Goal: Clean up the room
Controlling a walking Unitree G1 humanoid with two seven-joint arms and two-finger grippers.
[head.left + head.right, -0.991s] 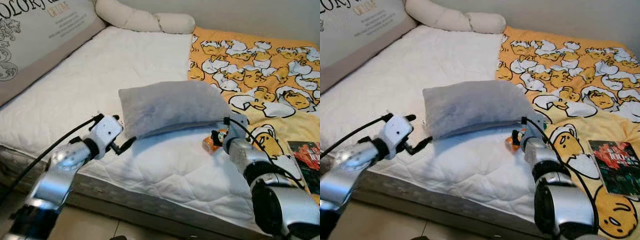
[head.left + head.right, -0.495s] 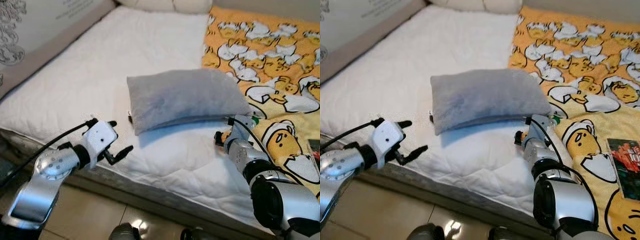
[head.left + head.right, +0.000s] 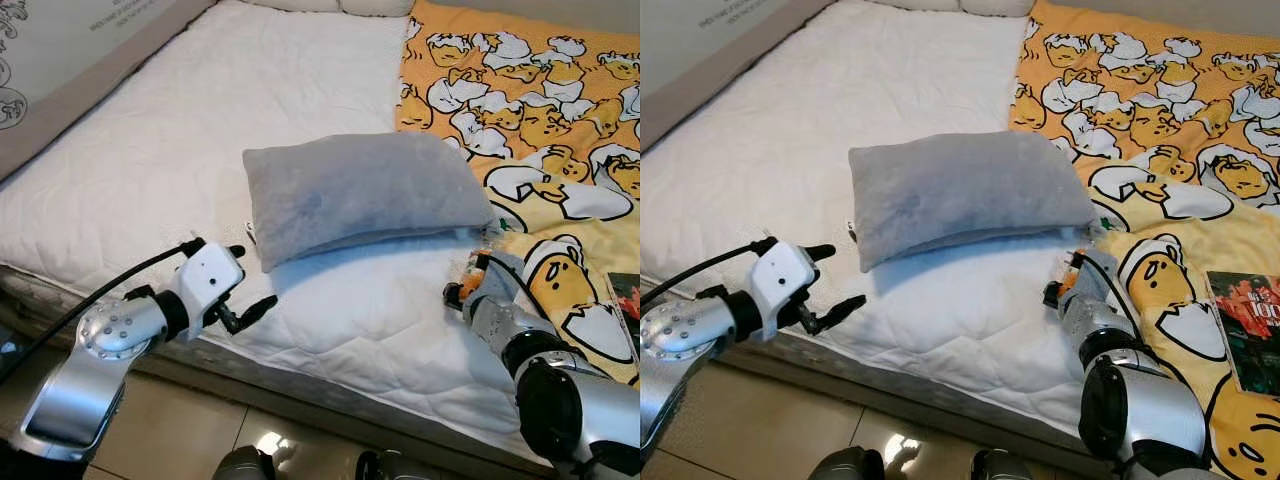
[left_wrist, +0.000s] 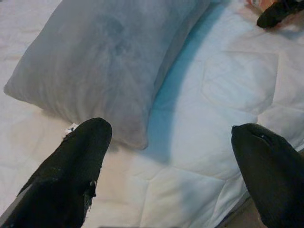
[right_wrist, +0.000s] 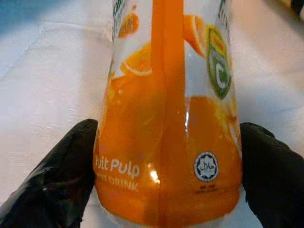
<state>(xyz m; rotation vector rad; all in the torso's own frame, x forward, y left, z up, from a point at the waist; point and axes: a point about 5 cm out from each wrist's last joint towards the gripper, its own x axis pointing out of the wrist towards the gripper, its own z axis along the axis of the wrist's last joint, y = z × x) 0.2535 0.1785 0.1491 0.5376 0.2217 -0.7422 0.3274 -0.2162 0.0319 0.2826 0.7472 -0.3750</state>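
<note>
A grey pillow (image 3: 365,195) lies across the white mattress (image 3: 200,140). By its right corner, my right gripper (image 5: 164,175) is shut on an orange juice bottle (image 5: 166,118), one black finger (image 5: 52,175) on each side of it. In the eye views the bottle (image 3: 1068,282) shows as a small orange spot ahead of the right wrist, low over the mattress. My left gripper (image 3: 248,278) hangs open near the bed's front edge, a little short of the pillow's left corner (image 4: 109,61), with nothing between its fingers (image 4: 71,175).
A yellow cartoon-print blanket (image 3: 540,110) covers the right side of the bed, with a dark magazine (image 3: 1245,325) lying on it. A printed headboard cushion (image 3: 60,60) runs along the left. Tiled floor (image 3: 150,440) lies below the mattress edge.
The camera has shifted. My right gripper has come down around the bottle near the pillow's edge. The left gripper is still just short of the pillow's corner.
</note>
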